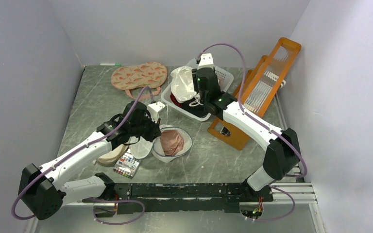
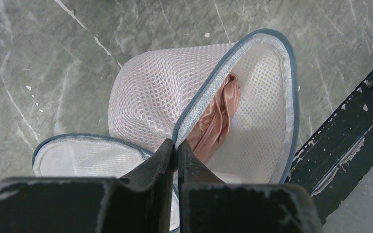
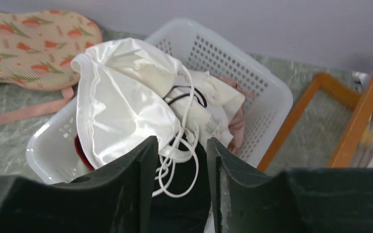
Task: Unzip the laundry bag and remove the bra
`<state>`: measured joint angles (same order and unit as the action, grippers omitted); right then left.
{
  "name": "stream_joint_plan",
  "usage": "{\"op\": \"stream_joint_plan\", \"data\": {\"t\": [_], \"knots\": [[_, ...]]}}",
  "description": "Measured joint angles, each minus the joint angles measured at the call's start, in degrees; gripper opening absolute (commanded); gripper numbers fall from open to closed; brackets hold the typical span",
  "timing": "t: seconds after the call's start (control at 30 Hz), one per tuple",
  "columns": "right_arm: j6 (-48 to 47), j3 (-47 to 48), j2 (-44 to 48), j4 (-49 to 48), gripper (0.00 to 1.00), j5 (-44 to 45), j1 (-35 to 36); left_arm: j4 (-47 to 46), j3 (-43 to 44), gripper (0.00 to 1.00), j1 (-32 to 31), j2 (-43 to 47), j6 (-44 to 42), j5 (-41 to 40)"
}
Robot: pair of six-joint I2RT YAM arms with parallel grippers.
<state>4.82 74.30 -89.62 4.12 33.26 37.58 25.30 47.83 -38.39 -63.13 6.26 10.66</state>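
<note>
Left wrist view: laundry bag [image 2: 155,92] unzipped, bra [image 2: 218,121] not out.
Left gripper [image 2: 176,144] pinches its rim; right gripper [image 3: 181,144] agape, empty.

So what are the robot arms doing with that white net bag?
The left pincer is pinching the rim of the laundry bag, which is already unzipped and open. The pink bra is inside it, not yet taken out. The right pincer hangs open over a white basket of clothes.

Both arms show white links [image 1: 77,155], black joints [image 1: 281,155] and purple cables [image 1: 226,44].
</note>
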Motion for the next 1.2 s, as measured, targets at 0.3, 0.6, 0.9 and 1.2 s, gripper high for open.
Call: {"op": "stream_joint_plan", "data": {"t": [0.3, 0.6, 0.9, 1.2], "knots": [[-3.32, 9.09, -9.18, -4.24, 0.66, -5.25, -0.02, 0.0, 0.0, 0.15, 0.0, -0.26, 0.0, -0.13], [-5.88, 31.87, -31.34, -7.67, 0.97, -10.6, -0.04, -0.15, 0.0, 0.15, 0.0, -0.17, 0.0, -0.2], [-7.41, 38.12, -42.4, -0.2, 0.76, -7.19, -0.57, -0.15, 0.0, 0.16, 0.0, -0.2, 0.0, -0.42], [-3.21, 17.38, -29.99, -5.27, 0.5, -7.08, -2.19, -0.15, 0.0, 0.15, 0.0, -0.09, 0.0, -0.42]]}}
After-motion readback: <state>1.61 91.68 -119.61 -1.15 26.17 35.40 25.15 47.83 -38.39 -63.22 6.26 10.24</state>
